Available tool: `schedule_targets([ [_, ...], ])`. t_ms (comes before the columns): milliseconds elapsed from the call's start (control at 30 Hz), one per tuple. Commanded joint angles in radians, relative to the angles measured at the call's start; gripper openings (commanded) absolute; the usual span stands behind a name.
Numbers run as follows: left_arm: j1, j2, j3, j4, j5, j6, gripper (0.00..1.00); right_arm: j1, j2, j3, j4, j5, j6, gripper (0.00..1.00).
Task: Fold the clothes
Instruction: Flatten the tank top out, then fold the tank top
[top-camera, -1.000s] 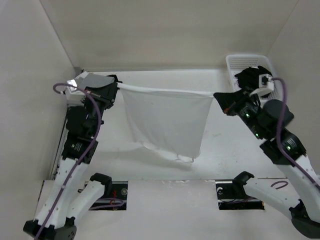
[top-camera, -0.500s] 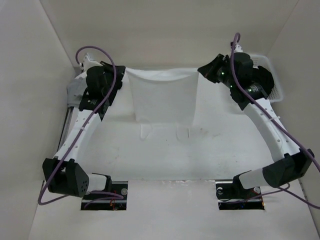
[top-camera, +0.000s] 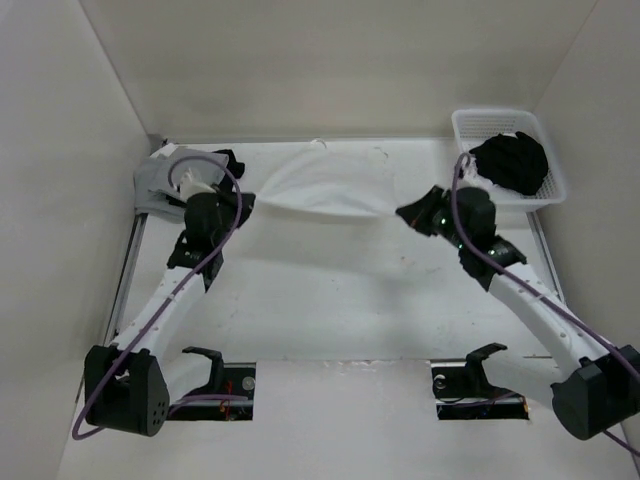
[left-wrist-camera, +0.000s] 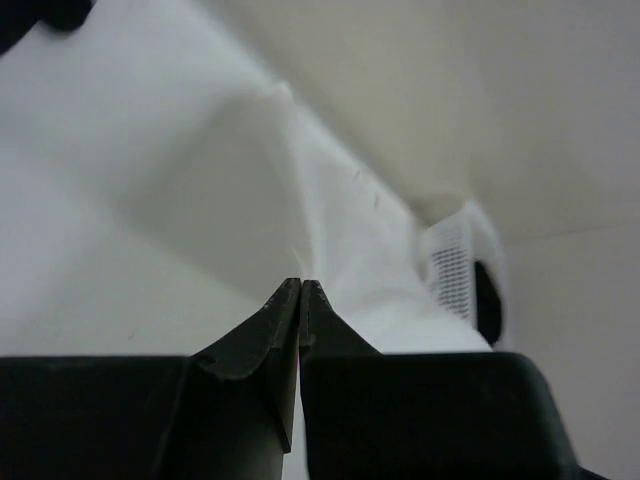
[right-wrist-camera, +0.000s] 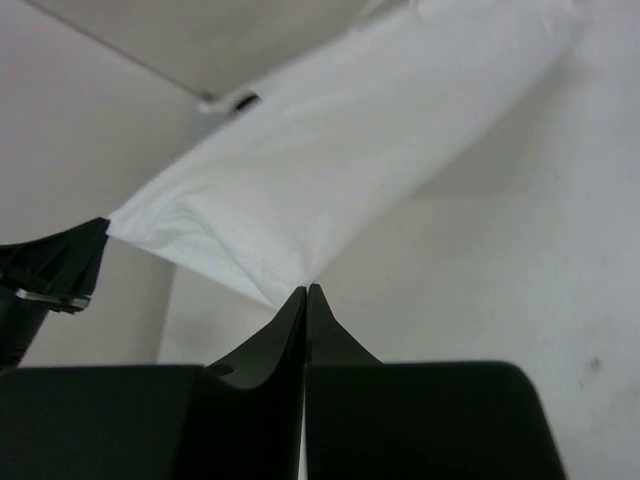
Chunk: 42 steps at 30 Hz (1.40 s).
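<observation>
Both arms have come down and back from the far wall since the earlier frames. The tank top (top-camera: 325, 190), which hung as a flat sheet between them, now is held in a shallow band well above the table (top-camera: 330, 290).

Top view:
- The left gripper (top-camera: 247, 203) is clamped on the left end of the tank top.
- The right gripper (top-camera: 403, 212) is clamped on the right end.
- The fabric spans the far half of the table between the two grippers. Its far edge reaches toward the back wall, where two small strap ends show.
- A grey stack (top-camera: 165, 175) lies in the far left corner, just behind the left gripper.
- A white basket (top-camera: 458, 128) stands in the far right corner and holds a black bundle (top-camera: 512, 160).

Left wrist view:
- The left gripper (left-wrist-camera: 300, 288) has its jaws pressed together, with no visible gap.
- White fabric (left-wrist-camera: 345, 205) runs from the fingertips toward the basket (left-wrist-camera: 447, 262).
- The pinch point itself is blurred.
- Part of the black bundle (left-wrist-camera: 487, 300) shows at the basket.

Right wrist view:
- The right gripper (right-wrist-camera: 306, 290) has its jaws together, nipping a corner of the tank top (right-wrist-camera: 340, 170).
- The fabric stretches away as a broad, slack fold above the table.
- The dark left gripper (right-wrist-camera: 50, 270) shows at the left end of the fabric.
</observation>
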Motion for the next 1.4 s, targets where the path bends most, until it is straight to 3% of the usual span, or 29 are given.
schedule_targets([
  [0,-0.006,-0.068,-0.181,-0.002,-0.006,0.004,0.01,0.051,-0.066,-0.239,0.091,0.025,0.071,0.01],
  [133,-0.015,-0.166,-0.384,-0.052,0.018,0.032,0.01,0.139,-0.17,-0.473,0.13,0.051,0.137,0.01],
  [267,-0.027,-0.334,-0.495,-0.221,0.026,0.037,0.01,0.272,-0.325,-0.638,0.087,0.112,0.236,0.01],
  [433,-0.03,-0.545,-0.527,-0.425,0.009,0.024,0.01,0.416,-0.495,-0.697,-0.074,0.184,0.331,0.01],
  [533,-0.02,-0.57,-0.497,-0.439,-0.002,0.023,0.01,0.432,-0.515,-0.673,-0.126,0.21,0.325,0.01],
  [667,-0.036,-0.437,-0.414,-0.309,-0.019,0.023,0.01,0.357,-0.434,-0.587,-0.103,0.198,0.237,0.02],
  [1000,-0.138,0.086,-0.078,0.043,-0.124,0.023,0.01,0.086,-0.13,-0.328,0.018,0.157,0.056,0.01],
  [1200,-0.147,0.413,0.192,0.081,-0.155,0.035,0.01,-0.08,0.009,-0.226,0.095,0.091,0.048,0.01],
  [1367,-0.142,0.653,0.407,0.044,-0.147,0.064,0.02,-0.191,0.219,-0.119,0.156,0.034,0.045,0.02],
])
